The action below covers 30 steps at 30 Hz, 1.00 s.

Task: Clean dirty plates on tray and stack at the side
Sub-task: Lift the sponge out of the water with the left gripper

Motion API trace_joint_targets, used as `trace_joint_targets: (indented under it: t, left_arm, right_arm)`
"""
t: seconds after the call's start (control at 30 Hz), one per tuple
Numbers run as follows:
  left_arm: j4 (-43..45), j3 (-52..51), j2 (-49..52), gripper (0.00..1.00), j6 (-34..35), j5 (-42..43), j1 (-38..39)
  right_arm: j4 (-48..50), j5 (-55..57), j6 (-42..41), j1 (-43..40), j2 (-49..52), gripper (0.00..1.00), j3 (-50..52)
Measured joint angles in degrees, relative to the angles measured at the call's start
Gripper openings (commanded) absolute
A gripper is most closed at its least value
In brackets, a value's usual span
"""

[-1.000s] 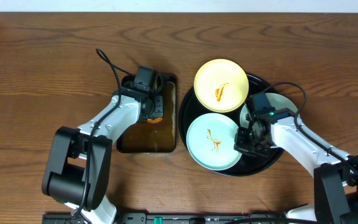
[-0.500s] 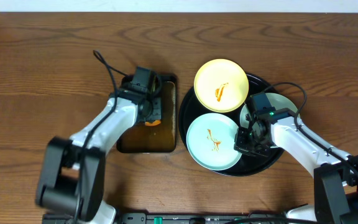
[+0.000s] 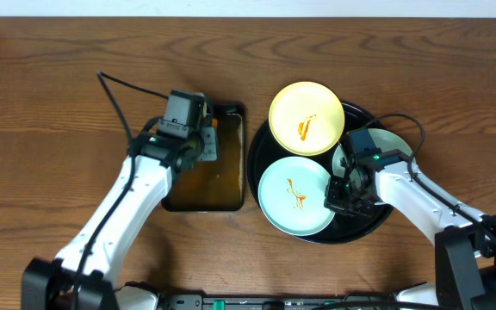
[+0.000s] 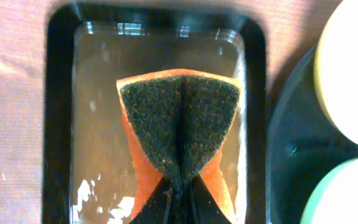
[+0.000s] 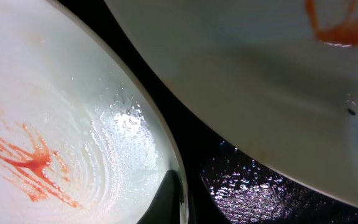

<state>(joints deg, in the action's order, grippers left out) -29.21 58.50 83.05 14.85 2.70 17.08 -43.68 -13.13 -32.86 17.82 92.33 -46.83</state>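
Observation:
The black round tray (image 3: 256, 168) holds three plates. A pale yellow plate (image 3: 306, 118) with an orange smear lies at the back. In front of it is a smeared mint-blue plate (image 3: 293, 195), and my right gripper (image 3: 337, 197) is shut on its right rim. A third pale plate (image 3: 392, 141) is partly hidden under that arm. In the right wrist view the fingers (image 5: 173, 198) pinch the wet rim of the smeared mint-blue plate (image 5: 61, 137). My left gripper (image 4: 179, 202) is shut on an orange sponge (image 4: 179, 121) with a dark scouring face, folded and raised over the pan.
A rectangular dark pan (image 3: 229, 200) with shallow water sits just left of the tray; its rim (image 4: 56, 124) frames the sponge. The tray's wet black floor (image 5: 253, 186) shows beside another smeared plate (image 5: 260, 74). Bare wooden table (image 3: 58, 77) surrounds everything.
My left arm has risen, lifting the sponge off the pan floor. The right arm and the plates have not moved.

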Motion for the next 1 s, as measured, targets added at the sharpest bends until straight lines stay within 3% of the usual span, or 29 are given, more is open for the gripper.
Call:
trace_joint_targets:
  t: [0.63, 1.0]
  left_arm:
    - [6.7, 0.0, -18.1, 0.07, -0.8, -1.2, 0.0]
    - [8.9, 0.0, -19.8, 0.08, -1.2, -1.4, 0.0]
  right_arm:
    - [0.0, 0.0, 0.0, 0.0, 0.0, 0.01, 0.0]
    - [0.0, 0.0, 0.0, 0.0, 0.0, 0.01, 0.0]
